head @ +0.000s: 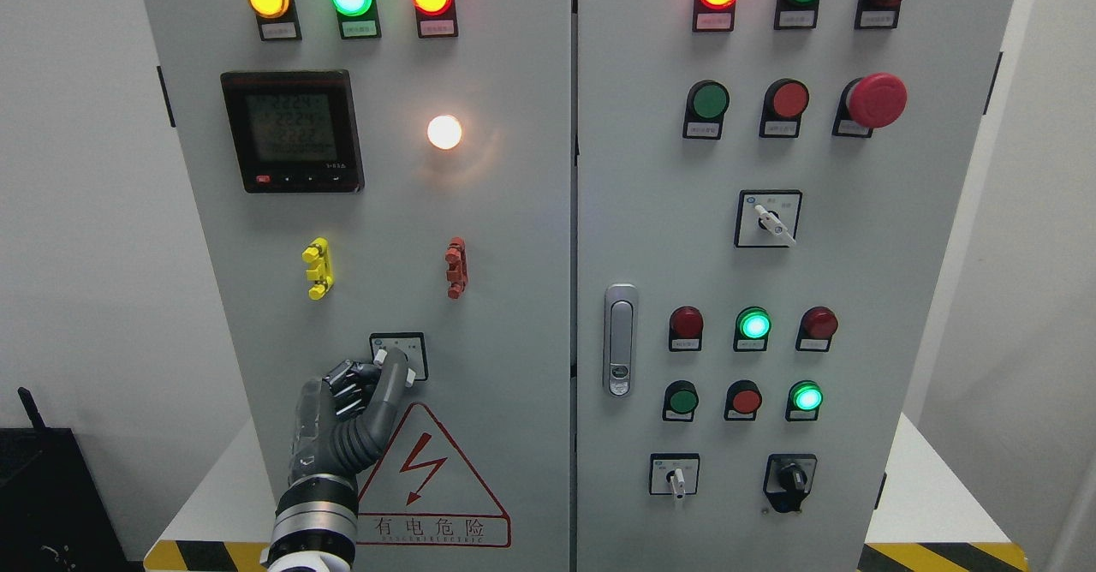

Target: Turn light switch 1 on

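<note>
A small rotary switch [399,354] with a white knob sits on a black-framed plate low on the left cabinet door. My left hand [377,375] comes up from the bottom left and its grey fingers [390,384] are curled onto the knob, covering most of it. Above the switch, a round white lamp [444,132] glows brightly on the same door. My right hand does not show.
The left door [479,238] carries a digital meter [293,131], three lit lamps on top, yellow [318,268] and red [456,267] clips and a red warning triangle [428,478]. The right door has lamps, push buttons, a red emergency button [876,99], selector switches and a handle [620,339].
</note>
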Action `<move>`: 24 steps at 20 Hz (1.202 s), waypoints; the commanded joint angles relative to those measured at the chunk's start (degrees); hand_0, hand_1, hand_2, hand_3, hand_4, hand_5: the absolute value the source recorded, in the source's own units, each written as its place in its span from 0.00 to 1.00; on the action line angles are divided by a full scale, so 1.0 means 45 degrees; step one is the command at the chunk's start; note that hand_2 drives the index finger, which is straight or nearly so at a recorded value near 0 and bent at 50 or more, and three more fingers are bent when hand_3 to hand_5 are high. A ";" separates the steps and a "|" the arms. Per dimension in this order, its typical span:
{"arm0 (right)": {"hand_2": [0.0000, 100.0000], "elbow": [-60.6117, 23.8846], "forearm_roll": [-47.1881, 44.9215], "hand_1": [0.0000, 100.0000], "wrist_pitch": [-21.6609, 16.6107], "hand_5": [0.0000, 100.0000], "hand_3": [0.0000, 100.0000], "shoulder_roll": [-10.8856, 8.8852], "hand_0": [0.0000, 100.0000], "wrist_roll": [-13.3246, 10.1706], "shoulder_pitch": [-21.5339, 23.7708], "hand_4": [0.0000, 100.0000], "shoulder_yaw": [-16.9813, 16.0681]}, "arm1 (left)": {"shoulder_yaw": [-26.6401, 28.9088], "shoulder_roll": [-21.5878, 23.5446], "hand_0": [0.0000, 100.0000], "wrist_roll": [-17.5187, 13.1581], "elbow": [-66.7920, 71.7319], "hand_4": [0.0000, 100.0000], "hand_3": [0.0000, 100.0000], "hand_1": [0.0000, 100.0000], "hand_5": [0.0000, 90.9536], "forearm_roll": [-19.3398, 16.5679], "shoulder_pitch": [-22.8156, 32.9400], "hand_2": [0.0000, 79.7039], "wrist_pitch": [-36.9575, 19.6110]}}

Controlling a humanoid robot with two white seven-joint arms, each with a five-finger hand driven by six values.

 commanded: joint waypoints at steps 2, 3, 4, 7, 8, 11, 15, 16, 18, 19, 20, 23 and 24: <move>0.00 0.0001 0.0000 0.00 0.0001 0.00 0.00 0.0000 0.30 0.0000 0.0002 0.00 0.0004 | -0.0331 -0.0012 0.95 0.0003 0.0003 0.91 0.82 0.50 0.91 0.0023 0.0015 0.76 -0.0005; 0.00 0.0001 0.0000 0.00 0.0001 0.00 0.00 0.0000 0.30 0.0000 0.0002 0.00 -0.0016 | -0.0331 0.0007 0.93 0.0003 0.0003 0.91 0.82 0.50 0.91 0.0023 0.0015 0.76 -0.0005; 0.00 0.0001 0.0000 0.00 0.0001 0.00 0.00 0.0000 0.30 0.0000 0.0002 0.00 0.0003 | -0.0331 0.0007 0.89 0.0003 0.0003 0.91 0.82 0.49 0.90 0.0023 0.0015 0.76 -0.0005; 0.00 0.0001 0.0000 0.00 0.0001 0.00 0.00 0.0000 0.30 0.0000 0.0002 0.00 0.0004 | -0.0331 0.0007 0.82 0.0003 0.0003 0.91 0.82 0.48 0.90 0.0023 0.0015 0.76 -0.0005; 0.00 0.0001 0.0000 0.00 0.0001 0.00 0.00 0.0000 0.30 0.0000 0.0002 0.00 -0.0016 | -0.0350 -0.0012 0.80 0.0003 0.0003 0.91 0.82 0.48 0.90 0.0023 0.0015 0.76 -0.0005; 0.00 0.0001 0.0000 0.00 0.0001 0.00 0.00 0.0000 0.30 0.0000 0.0002 0.00 -0.0016 | -0.0350 -0.0012 0.73 0.0003 0.0003 0.91 0.82 0.46 0.91 0.0023 0.0015 0.77 -0.0005; 0.00 0.0001 0.0000 0.00 0.0001 0.00 0.00 0.0000 0.30 0.0000 0.0002 0.00 0.0004 | -0.0351 -0.0012 0.60 0.0003 0.0003 0.91 0.82 0.45 0.91 0.0023 0.0015 0.78 -0.0005; 0.00 0.0001 0.0000 0.00 0.0001 0.00 0.00 0.0000 0.30 0.0000 0.0002 0.00 0.0004 | -0.0351 -0.0012 0.59 0.0003 -0.0016 0.91 0.83 0.45 0.91 0.0004 0.0015 0.78 -0.0005; 0.00 0.0001 0.0000 0.00 0.0001 0.00 0.00 0.0000 0.30 0.0000 -0.0017 0.00 -0.0016 | -0.0351 -0.0012 0.53 0.0003 -0.0016 0.91 0.83 0.45 0.91 0.0004 0.0015 0.78 -0.0005; 0.00 0.0001 0.0000 0.00 0.0001 0.00 0.00 0.0000 0.30 0.0000 0.0002 0.00 -0.0016 | -0.0351 -0.0012 0.51 0.0003 -0.0016 0.91 0.83 0.45 0.91 0.0023 0.0015 0.79 -0.0005; 0.00 0.0001 0.0000 0.00 0.0001 0.00 0.00 0.0000 0.30 0.0000 0.0002 0.00 -0.0016 | -0.0351 -0.0012 0.49 0.0003 -0.0016 0.91 0.83 0.45 0.91 0.0023 0.0015 0.79 -0.0005; 0.00 0.0001 0.0000 0.00 0.0001 0.00 0.00 0.0000 0.30 0.0000 0.0002 0.00 0.0004 | -0.0351 0.0007 0.42 0.0003 -0.0016 0.91 0.83 0.44 0.91 0.0023 0.0015 0.80 -0.0005; 0.00 0.0001 0.0000 0.00 0.0001 0.00 0.00 0.0000 0.30 0.0000 0.0002 0.00 0.0004 | -0.0370 0.0007 0.40 0.0003 -0.0016 0.91 0.83 0.44 0.91 0.0023 0.0015 0.80 -0.0005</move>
